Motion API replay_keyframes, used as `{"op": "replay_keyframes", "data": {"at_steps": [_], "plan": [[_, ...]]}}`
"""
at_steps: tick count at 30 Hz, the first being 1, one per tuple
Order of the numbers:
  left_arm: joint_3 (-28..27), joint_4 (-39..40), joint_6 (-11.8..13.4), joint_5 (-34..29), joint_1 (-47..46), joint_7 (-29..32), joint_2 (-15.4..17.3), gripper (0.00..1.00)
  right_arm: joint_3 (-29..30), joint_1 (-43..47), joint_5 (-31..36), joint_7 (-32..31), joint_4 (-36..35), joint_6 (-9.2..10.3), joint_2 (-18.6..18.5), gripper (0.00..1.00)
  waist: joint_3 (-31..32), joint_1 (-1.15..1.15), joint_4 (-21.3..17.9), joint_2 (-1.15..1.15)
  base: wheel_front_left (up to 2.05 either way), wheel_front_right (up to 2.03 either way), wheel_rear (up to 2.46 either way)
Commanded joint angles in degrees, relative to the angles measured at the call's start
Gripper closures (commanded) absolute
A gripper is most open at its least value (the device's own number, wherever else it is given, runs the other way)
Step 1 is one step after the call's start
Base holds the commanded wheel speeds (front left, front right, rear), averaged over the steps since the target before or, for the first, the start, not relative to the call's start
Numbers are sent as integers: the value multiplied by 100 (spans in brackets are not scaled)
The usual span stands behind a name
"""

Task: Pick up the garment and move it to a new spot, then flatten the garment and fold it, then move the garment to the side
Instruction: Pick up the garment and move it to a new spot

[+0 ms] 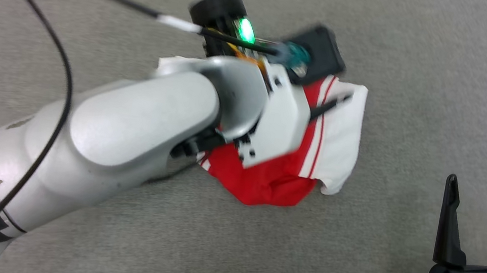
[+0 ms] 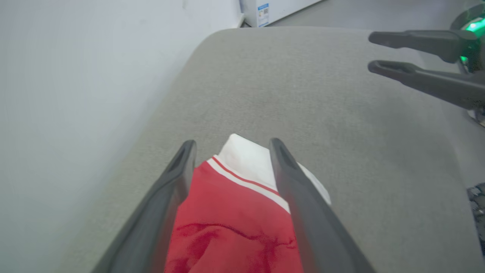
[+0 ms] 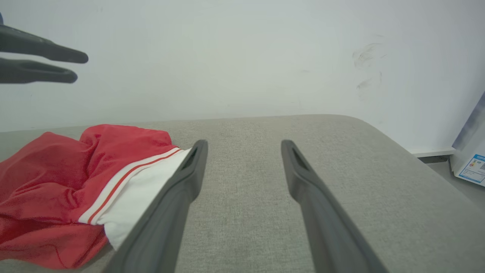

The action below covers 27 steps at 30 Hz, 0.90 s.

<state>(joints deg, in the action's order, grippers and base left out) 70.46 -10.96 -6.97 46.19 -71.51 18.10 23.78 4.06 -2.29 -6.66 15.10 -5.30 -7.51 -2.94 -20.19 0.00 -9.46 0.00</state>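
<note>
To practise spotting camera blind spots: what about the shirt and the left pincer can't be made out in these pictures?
Head view: the left arm covers much of the shirt, hiding any lettering.
Left wrist view: the left pincer and bottom edge hide most of the shirt.
Right wrist view: the left edge crops the shirt.

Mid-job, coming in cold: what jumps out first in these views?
The crumpled red-and-white garment stands out, bunched on the grey padded surface at the head view's centre. The pale left forearm sweeps across it from lower left, the left gripper open above the white sleeve. The right gripper sits open at lower right, apart from the cloth.
</note>
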Motion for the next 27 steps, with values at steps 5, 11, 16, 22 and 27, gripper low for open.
{"op": "replay_keyframes", "data": {"at_steps": [5, 11, 16, 22, 27], "plan": [[-415, -202, 808, -710, 358, -1692, 12, 0, 86, 160, 106, 10, -46, 4, 10, 0, 411, 0, 431, 0, 0, 0, 0], [-898, -355, 1903, -941, 1188, -3050, 106, 0, 202, 238, 109, 10, -100, 4, 10, 0, 603, 0, 704, 0, 0, 0, 0], [-1636, -126, 2894, -1145, 2130, -3330, 216, 0, 256, 271, 37, 10, -132, 4, 10, 0, 732, 0, 855, 0, 0, 0, 0], [-2800, 549, 3445, -1777, 3633, -3328, 199, 0, 332, 394, 23, 10, -103, 4, 10, 0, 951, 0, 975, 0, 0, 0, 0], [-3652, 829, 3450, -2259, 4766, -3330, 16, 0, 380, 538, -11, 10, -53, 4, 11, 0, 1161, 0, 1035, 0, 0, 0, 0]]}}
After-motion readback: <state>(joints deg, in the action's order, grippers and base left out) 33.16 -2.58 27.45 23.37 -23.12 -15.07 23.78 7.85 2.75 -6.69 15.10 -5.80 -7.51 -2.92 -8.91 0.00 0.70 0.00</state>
